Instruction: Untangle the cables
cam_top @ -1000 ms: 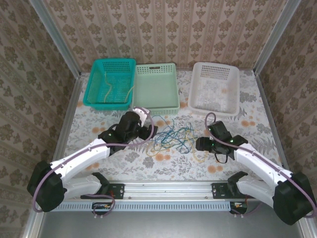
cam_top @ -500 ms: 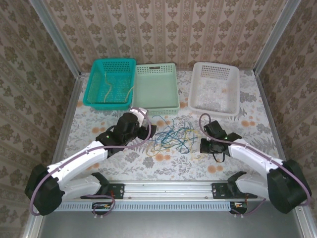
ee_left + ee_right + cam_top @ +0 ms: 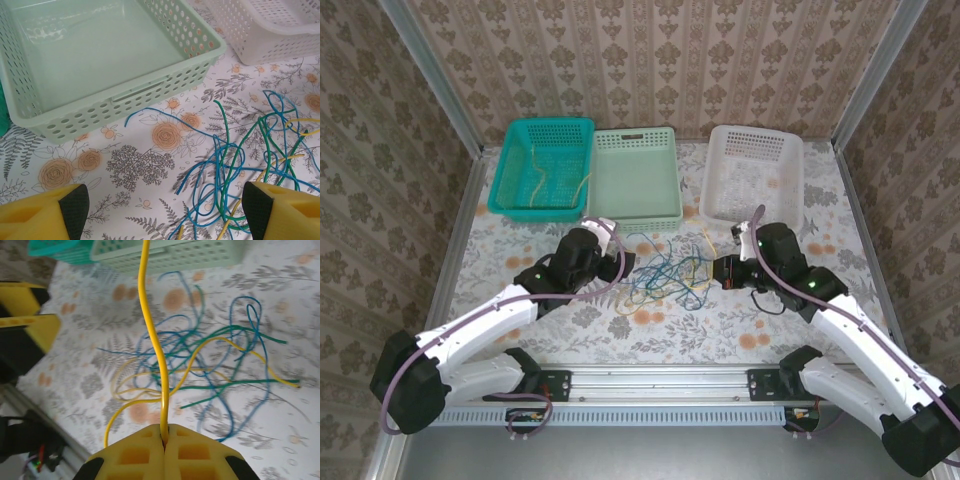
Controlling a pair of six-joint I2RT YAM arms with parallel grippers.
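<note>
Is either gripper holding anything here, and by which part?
The right gripper pinches a yellow cable, seemingly partway along its length; the left gripper is open and holds nothing.

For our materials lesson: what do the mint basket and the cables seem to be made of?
The mint basket looks like moulded plastic, slightly glossy: even colour, regular holes, sheen on its floor. The cables look like plastic-coated wire, smooth: thin, bright, holding loose curves; core unseen.
</note>
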